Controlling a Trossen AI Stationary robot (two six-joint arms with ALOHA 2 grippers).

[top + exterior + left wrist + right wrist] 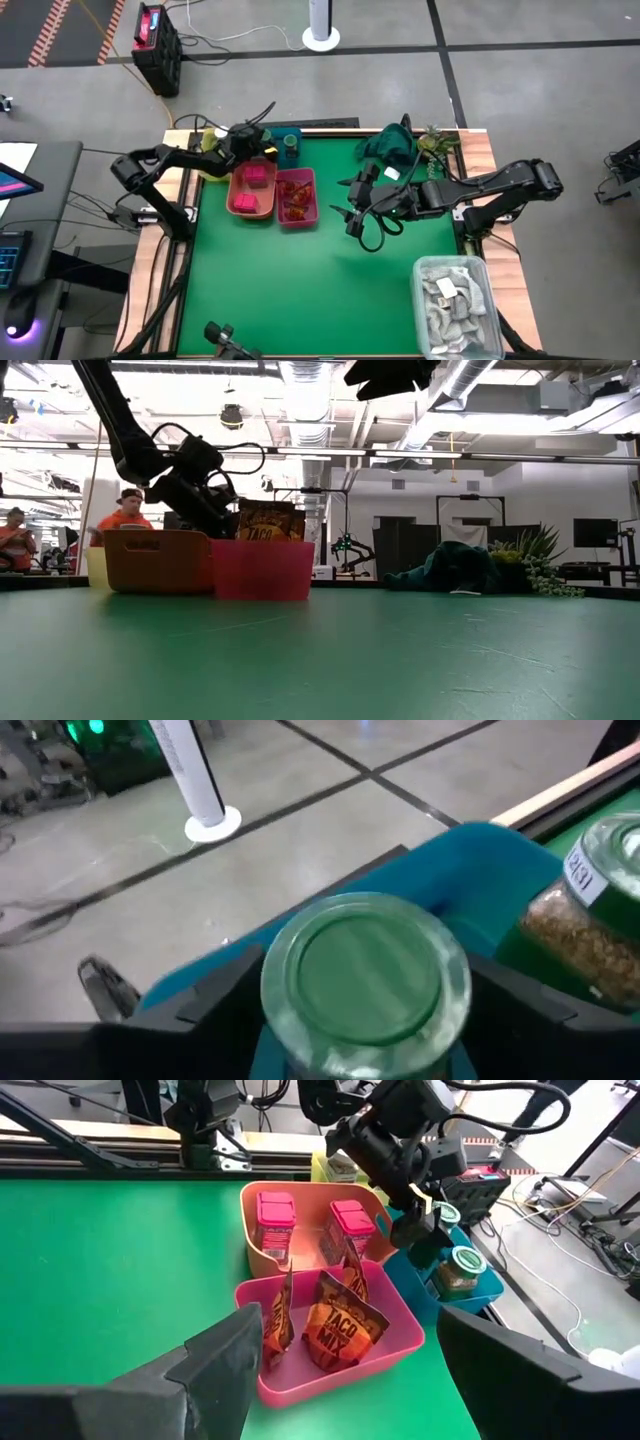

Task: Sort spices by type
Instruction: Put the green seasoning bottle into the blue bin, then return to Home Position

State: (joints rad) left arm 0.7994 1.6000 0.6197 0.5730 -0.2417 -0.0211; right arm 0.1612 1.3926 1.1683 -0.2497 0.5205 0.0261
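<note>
My left gripper [266,147] is at the table's far left, open around a tiny green-topped jar [365,978] in the blue bin [440,1285]. A second green-topped jar [461,1270] stands in that bin. Two small jars with pink square lids [275,1218] stand in the salmon bin [250,190]. Reddish-brown sachets [335,1330] lean in the pink bin [297,198] beside it. My right gripper [353,207] is open and empty above the mat, right of the pink bin. White-topped jars are partly hidden in the yellow bin. My left gripper has the green-topped jar between its two open fingers, one finger [215,1005] on each side of the jar's body just under the lid [365,965]. The fingers slant down from the table's left. The jar stays upright, standing in the blue bin.
A yellow bin [207,165] stands left of the salmon bin. A dark green cloth [390,146] and plastic plants [437,145] lie at the far right. A clear bin of pale grey-white packets [455,300] stands at the near right. People [125,510] are beyond the table.
</note>
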